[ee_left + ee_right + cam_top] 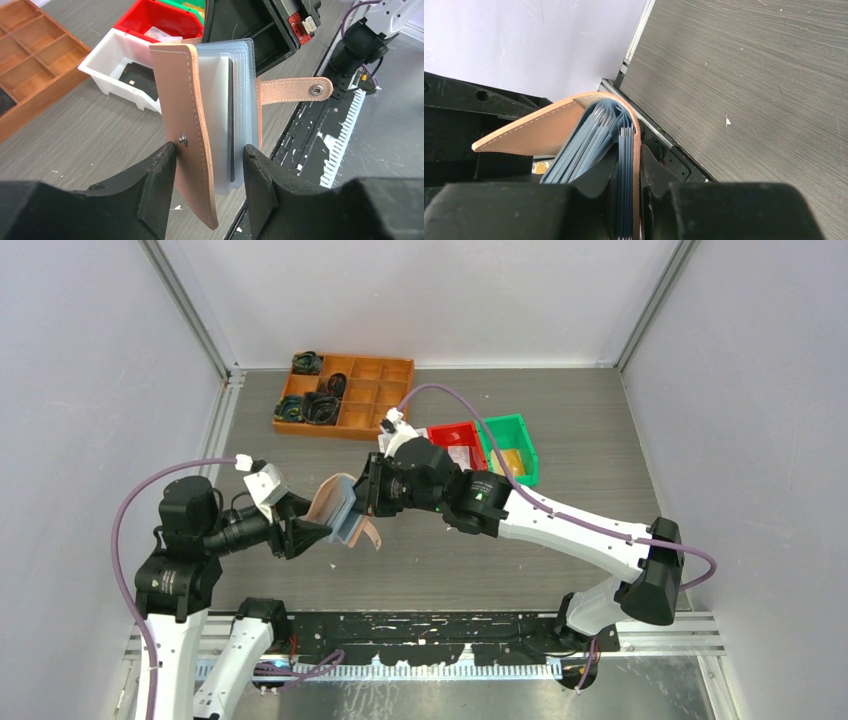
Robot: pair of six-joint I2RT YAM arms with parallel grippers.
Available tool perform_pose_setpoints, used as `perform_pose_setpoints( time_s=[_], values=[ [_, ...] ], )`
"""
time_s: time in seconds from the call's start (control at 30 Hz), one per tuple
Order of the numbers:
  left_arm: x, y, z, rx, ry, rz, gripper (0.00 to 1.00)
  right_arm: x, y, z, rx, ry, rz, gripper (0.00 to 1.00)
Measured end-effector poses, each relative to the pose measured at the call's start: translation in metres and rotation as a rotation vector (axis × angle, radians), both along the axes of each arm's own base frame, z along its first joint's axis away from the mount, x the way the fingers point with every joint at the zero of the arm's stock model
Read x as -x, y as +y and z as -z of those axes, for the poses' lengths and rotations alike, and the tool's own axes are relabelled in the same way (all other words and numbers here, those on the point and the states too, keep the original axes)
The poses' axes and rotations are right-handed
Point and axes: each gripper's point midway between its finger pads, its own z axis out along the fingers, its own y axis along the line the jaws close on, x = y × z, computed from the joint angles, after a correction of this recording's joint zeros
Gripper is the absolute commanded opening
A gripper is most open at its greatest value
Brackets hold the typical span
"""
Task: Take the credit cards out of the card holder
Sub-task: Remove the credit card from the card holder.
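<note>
The orange compartment tray (345,392) lies well beyond the card holder (175,90), which is held up open in mid-air. The right gripper (629,165) pinches the card holder's back cover and several sleeves. The left gripper (210,155) straddles its front cover and remaining sleeves, jaws spread. A white card (216,100) sits inside one sleeve.

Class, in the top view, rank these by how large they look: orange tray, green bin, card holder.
1. orange tray
2. green bin and card holder: these look alike, and the holder is lifted nearer the camera, so they are left unranked.
</note>
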Motion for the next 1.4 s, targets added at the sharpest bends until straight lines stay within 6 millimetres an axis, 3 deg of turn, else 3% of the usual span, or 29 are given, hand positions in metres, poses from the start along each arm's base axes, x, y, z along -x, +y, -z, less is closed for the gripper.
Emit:
perform_pose_setpoints(
  time_s=[0.4,0.57,0.73,1.07,1.2,1.23,1.27,1.4],
  values=[
    [-0.004,0.003,-0.002,0.006,0.0,-0.037,0.31,-0.003,-0.006,0.012,0.021,-0.003,0.022,0.01],
    [-0.018,0.011,-0.007,-0.002,-0.027,-0.119,0.28,-0.001,-0.014,0.018,0.023,-0.008,0.022,0.01],
    [-0.031,0.017,-0.015,0.007,-0.062,-0.188,0.3,0.01,-0.014,0.01,-0.023,-0.014,-0.031,0.01],
    [-0.023,0.006,-0.018,0.057,-0.02,-0.127,0.27,0.024,-0.012,0.001,-0.087,-0.038,-0.11,0.01],
    [-0.017,0.0,-0.021,0.077,0.01,-0.085,0.45,0.029,-0.015,-0.001,-0.101,-0.059,-0.136,0.01],
    [-0.016,-0.002,-0.022,0.082,0.017,-0.069,0.49,0.032,-0.015,-0.006,-0.12,-0.07,-0.153,0.01],
    [-0.008,-0.009,-0.023,0.109,0.071,-0.015,0.53,0.042,-0.017,-0.024,-0.173,-0.111,-0.196,0.01],
    [-0.001,-0.014,-0.025,0.129,0.118,0.033,0.44,0.048,-0.02,-0.032,-0.197,-0.141,-0.224,0.01]
  ],
)
